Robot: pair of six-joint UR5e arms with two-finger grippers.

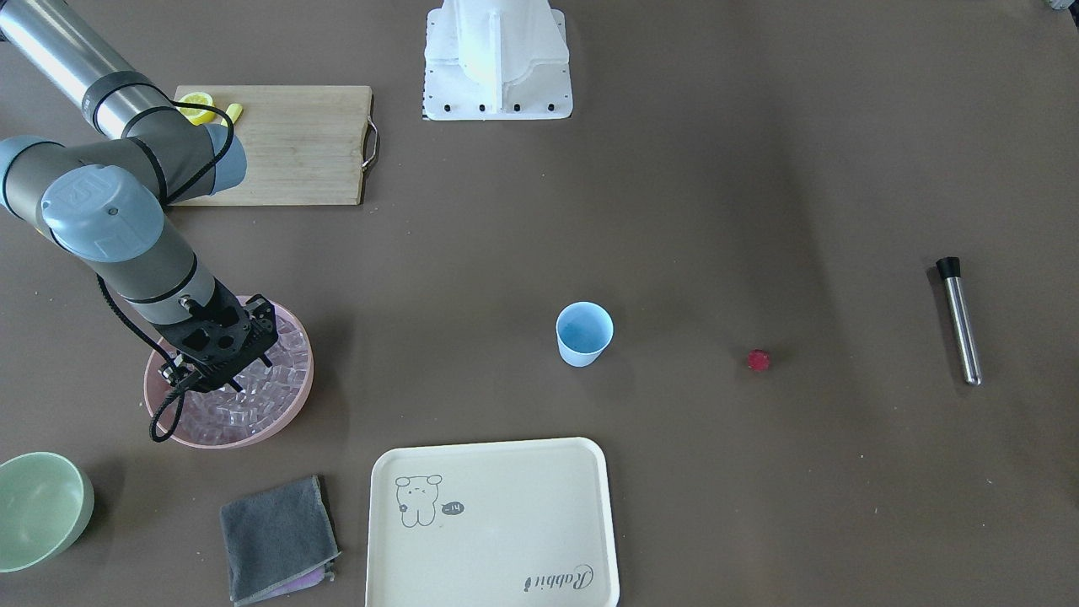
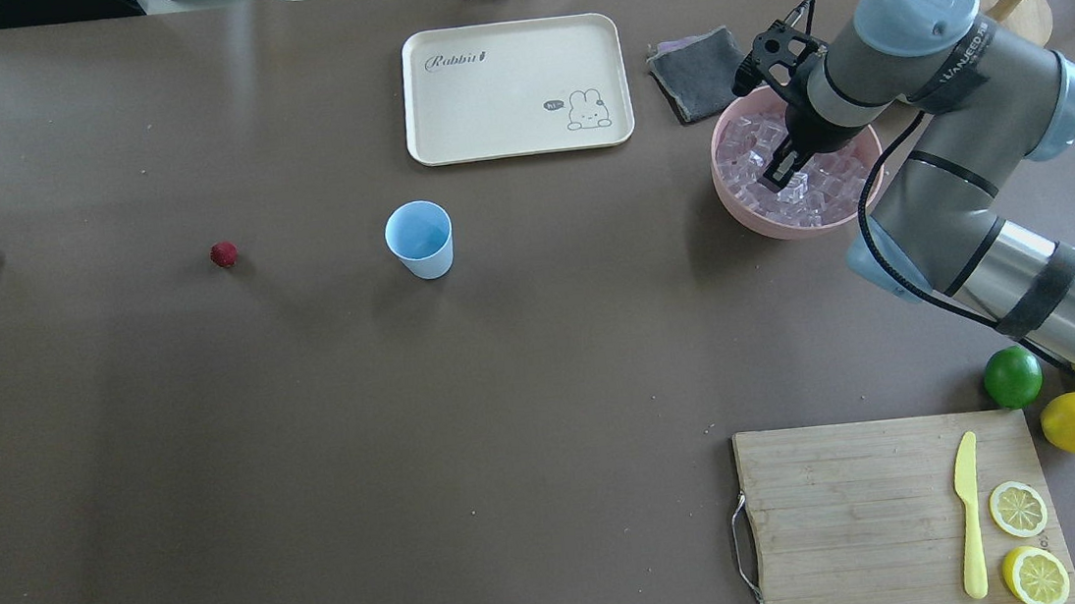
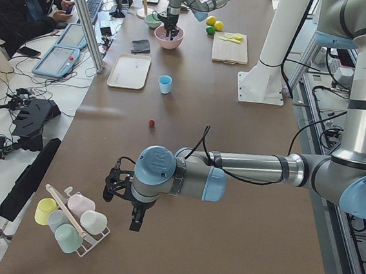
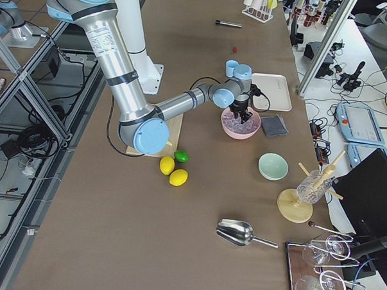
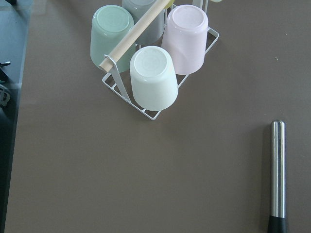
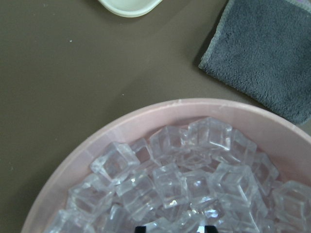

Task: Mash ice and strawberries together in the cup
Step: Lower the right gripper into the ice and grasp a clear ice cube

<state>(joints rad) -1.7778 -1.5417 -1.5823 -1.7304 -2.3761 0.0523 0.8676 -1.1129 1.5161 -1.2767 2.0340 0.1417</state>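
Right gripper (image 2: 782, 177) angles down into the ice (image 2: 742, 149), fingers apart, seemingly gripping nothing.

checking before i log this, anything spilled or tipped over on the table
Nothing stands out. The cup stands upright and empty, the strawberry lies alone on the table, and the ice is all inside the pink bowl, where the right end effector dips.

Robotics lab: seated operator (image 3: 27, 2), teach pendants (image 3: 57, 62), aluminium frame post (image 3: 84, 20).
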